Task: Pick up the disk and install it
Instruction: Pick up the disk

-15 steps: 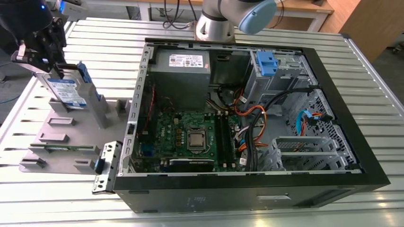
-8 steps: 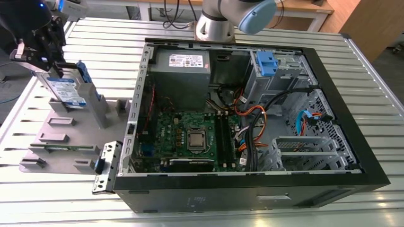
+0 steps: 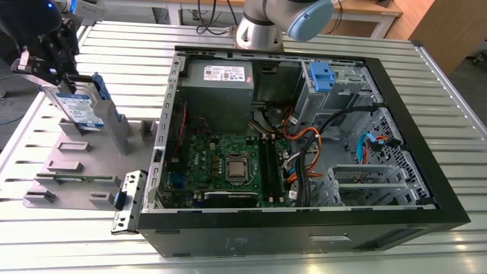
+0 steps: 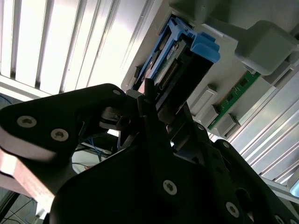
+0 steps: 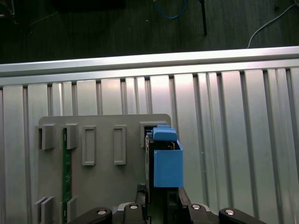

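Standing on edge at the exterior view's left, the disk [image 3: 78,109] leans slightly in a grey holder [image 3: 72,171] on the slatted metal surface [image 3: 228,257]. Its labelled face is turned toward the camera and a blue rail runs along one side. Its long axis seems to run up from the holder toward the claw [image 3: 63,85], but the lower end is hidden behind the holder's posts. The black claw sits on the disk's upper edge, drawn in narrow around it. Well apart, toward the exterior view's right, lies the open computer case [image 3: 304,240].

In the second wrist view, the disk [image 4: 187,77] stretches away from the claw [image 4: 154,105] toward the holder, blue tab at the far end. The claw's dark body covers the near end, so the contact itself is hard to make out. A green circuit board [image 4: 233,95] stands in a neighbouring slot.

In the first wrist view, the disk [image 5: 167,163] appears edge-on as a thin upright slab with its blue carrier on top, at the holder's [image 5: 100,186] corner. The claw [image 5: 161,193] is cut off by the frame edge. Its fingers [image 5: 140,190] flank the disk closely on both sides, gripping it.
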